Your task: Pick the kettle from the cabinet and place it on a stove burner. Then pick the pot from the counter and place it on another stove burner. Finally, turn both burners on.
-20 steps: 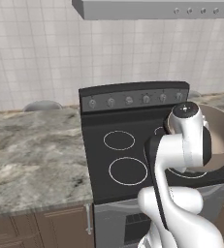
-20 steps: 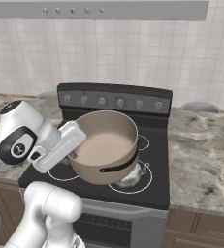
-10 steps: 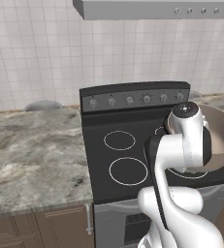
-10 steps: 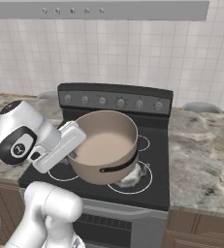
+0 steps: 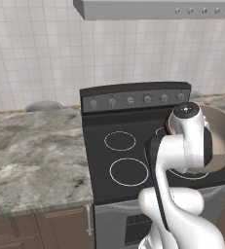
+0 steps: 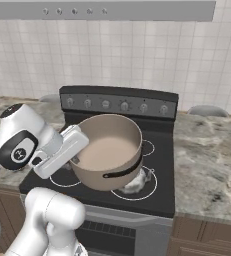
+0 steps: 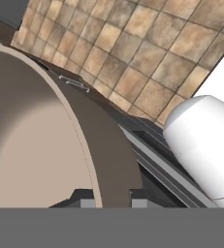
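Observation:
My gripper (image 6: 78, 153) is shut on the left rim of the big beige pot (image 6: 112, 150), which hangs slightly tilted over the front of the black glass stove (image 6: 162, 197). In the hand view, the two fingertips of the gripper (image 7: 112, 201) straddle the wall of the pot (image 7: 31, 145). In the left base view, the pot (image 5: 223, 138) shows behind my forearm. The small silver kettle (image 6: 139, 181) sits on the front right burner, partly hidden by the pot. The cabinet is below the counter.
A row of grey knobs (image 6: 124, 106) lines the stove's back panel. Marble counter (image 5: 31, 146) lies left of the stove and more counter (image 6: 207, 160) lies to its right. A steel range hood (image 5: 158, 7) hangs overhead. Two white burner rings (image 5: 128, 171) lie bare on the left.

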